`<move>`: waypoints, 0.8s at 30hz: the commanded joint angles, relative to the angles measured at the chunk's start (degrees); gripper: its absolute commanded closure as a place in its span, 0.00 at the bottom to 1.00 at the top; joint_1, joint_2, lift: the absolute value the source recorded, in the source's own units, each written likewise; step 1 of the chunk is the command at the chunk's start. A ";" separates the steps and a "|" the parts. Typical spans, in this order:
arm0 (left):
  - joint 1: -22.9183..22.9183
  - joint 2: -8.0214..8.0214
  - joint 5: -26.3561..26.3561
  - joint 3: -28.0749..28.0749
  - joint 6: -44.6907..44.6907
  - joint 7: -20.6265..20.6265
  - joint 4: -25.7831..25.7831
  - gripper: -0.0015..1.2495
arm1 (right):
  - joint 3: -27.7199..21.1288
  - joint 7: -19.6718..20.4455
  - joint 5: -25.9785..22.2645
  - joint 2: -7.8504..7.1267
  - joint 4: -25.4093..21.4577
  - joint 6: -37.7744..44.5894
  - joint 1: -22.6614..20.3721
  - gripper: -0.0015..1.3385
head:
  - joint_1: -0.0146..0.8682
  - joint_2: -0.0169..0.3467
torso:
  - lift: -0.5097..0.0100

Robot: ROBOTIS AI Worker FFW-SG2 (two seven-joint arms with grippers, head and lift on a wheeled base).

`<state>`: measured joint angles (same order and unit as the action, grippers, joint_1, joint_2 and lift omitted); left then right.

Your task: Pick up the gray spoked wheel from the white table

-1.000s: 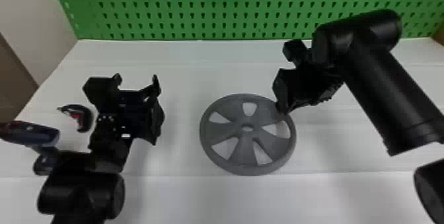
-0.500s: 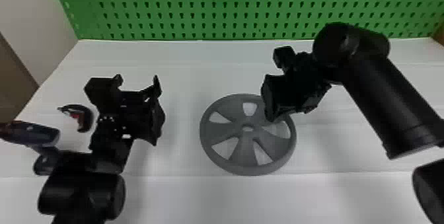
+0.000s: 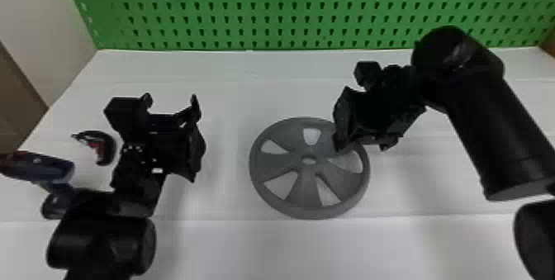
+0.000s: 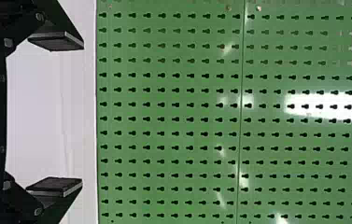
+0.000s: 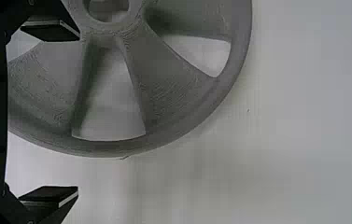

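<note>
Right wrist view: the right gripper, nearer than the left gripper to the gray spoked wheel on the white table, is empty, fingers wide apart, the rim appearing between.

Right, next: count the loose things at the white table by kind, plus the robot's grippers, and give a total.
Gray spoked wheel: 1
Drill-shaped tool: 1
Red-and-black object, kind unclear: 1
Left gripper and right gripper: 2
Total: 5
</note>
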<state>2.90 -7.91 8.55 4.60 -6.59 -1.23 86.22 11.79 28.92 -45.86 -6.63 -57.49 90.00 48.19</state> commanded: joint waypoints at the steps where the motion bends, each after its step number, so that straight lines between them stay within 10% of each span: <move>1: 0.00 0.00 0.06 -0.03 0.00 0.00 0.00 0.19 | -3.26 0.00 0.86 0.57 0.01 0.08 -0.38 0.10 | 0.89 0.17 | 0.79; 24: 0.62 0.09 0.33 0.50 0.00 -0.18 0.00 0.19 | -2.12 0.00 1.48 0.04 1.95 0.08 -0.38 0.09 | 0.89 0.17 | 0.79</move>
<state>3.29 -7.91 8.74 4.92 -6.59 -1.33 86.22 9.47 28.92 -44.37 -6.35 -55.56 90.00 48.26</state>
